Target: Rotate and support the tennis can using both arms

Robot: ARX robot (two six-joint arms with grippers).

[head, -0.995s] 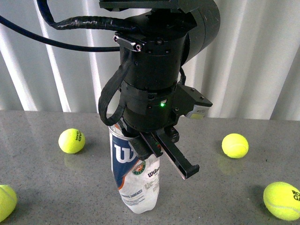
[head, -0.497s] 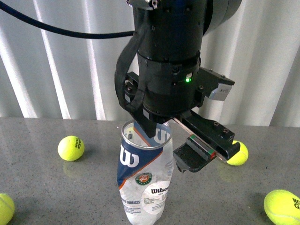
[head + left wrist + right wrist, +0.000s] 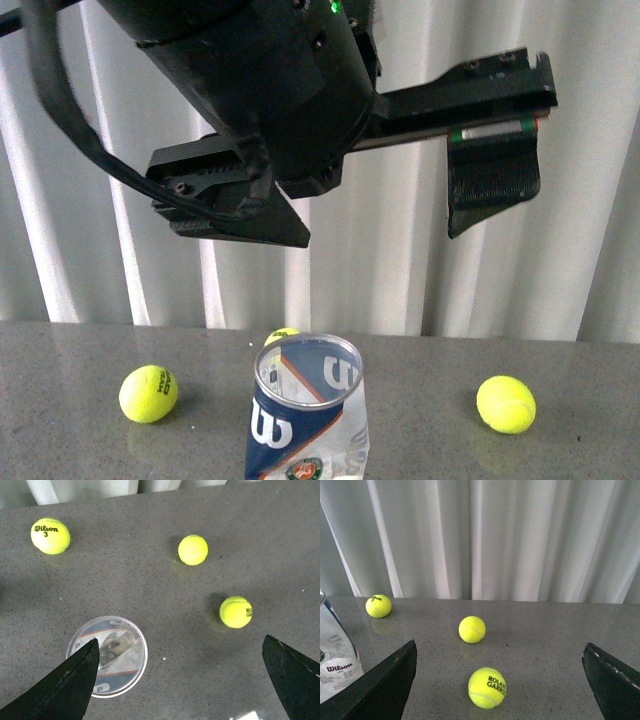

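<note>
The tennis can [image 3: 305,415] stands on the grey table with its open, metal-rimmed mouth up; the navy label with the white W faces the front camera. One black arm fills the top of the front view. Its gripper [image 3: 380,238] hangs open well above the can, touching nothing. From above, my left gripper [image 3: 179,641] is open, and the can's mouth [image 3: 107,655] lies beside one fingertip. My right gripper [image 3: 499,644] is open and low over the table. The can [image 3: 335,650] shows at that view's edge, outside the fingers.
Yellow tennis balls lie loose on the table: one left of the can [image 3: 148,392], one right [image 3: 505,403], one just behind it [image 3: 282,335]. Three balls [image 3: 487,687] [image 3: 472,629] sit ahead of the right gripper. A white curtain [image 3: 400,280] hangs behind the table.
The arm in the front view had a finger inside the can's mouth. It has since lifted clear, risen high above the can and spread its fingers wide. The can remains standing.
</note>
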